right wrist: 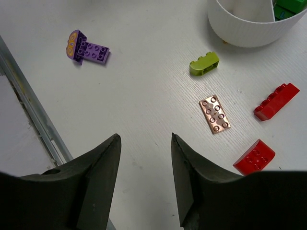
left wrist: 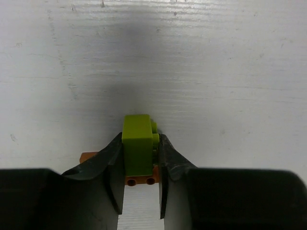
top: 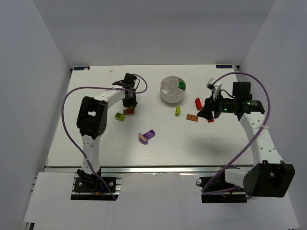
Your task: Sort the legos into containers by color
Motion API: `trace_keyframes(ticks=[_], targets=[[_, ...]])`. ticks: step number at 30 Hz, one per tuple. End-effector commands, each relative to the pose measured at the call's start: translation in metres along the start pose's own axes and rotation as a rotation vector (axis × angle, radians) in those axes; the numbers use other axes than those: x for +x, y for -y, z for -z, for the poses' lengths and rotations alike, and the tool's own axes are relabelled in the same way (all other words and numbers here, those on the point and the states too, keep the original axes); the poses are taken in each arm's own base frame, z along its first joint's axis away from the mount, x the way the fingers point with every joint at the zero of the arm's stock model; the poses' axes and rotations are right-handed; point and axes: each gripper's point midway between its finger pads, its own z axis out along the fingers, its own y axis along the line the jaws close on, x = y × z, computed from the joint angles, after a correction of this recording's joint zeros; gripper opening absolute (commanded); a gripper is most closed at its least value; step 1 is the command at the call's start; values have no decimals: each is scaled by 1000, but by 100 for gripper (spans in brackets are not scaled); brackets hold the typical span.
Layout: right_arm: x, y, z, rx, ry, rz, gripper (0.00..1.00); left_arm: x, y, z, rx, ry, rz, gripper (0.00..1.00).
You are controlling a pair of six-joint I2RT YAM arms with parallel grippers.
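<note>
The white dish [top: 168, 95] stands at the back centre, with a dark green lego [top: 182, 85] in one wedge. My left gripper [top: 129, 102] points down at the table, left of the dish. In the left wrist view it [left wrist: 139, 136] is shut on a yellow-green lego [left wrist: 138, 149] that sits over an orange lego [left wrist: 139, 180]. I cannot tell whether the two are joined. My right gripper [top: 207, 113] is open and empty [right wrist: 144, 139] above bare table. Near it lie an orange plate [right wrist: 215, 113], two red legos [right wrist: 277, 101] [right wrist: 254, 157] and a yellow-green lego [right wrist: 204, 63].
A purple and pink lego piece [top: 147, 135] lies in the middle of the table, also in the right wrist view [right wrist: 91, 50]. Another yellow-green lego [top: 119, 116] lies left of the orange lego [top: 128, 111]. The table's metal front rail [right wrist: 33, 120] runs near the right gripper.
</note>
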Motion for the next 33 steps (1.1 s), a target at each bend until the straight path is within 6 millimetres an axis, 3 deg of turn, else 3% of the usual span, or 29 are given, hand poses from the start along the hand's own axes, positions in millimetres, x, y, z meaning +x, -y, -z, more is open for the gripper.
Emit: trace_keyframes(ticks=[1,7,11,13,14,19,20,26,33], targets=[[-12,-1,5,3,41,29,52,-23,13,20,66,65,5,27],[-11,-2,6,1,44,20,51,-33,30,52,184,129,60,16],[-11,-2,7,2,45,20,51,-29,61,83,396,150,122,14],[-10,-3,7,1,46,19,51,-39,81,100,530,196,191,14],[-10,-3,6,-1,46,16,51,-30,91,108,606,172,203,14],[-8,-5,6,-7,46,8,51,-56,124,138,819,234,308,14],[-8,-5,6,-8,46,8,51,-69,135,146,856,266,302,14],[-10,-6,6,-10,54,8,51,-97,172,152,926,259,317,16],[-8,-6,9,4,58,4,51,-107,200,143,942,243,334,21]])
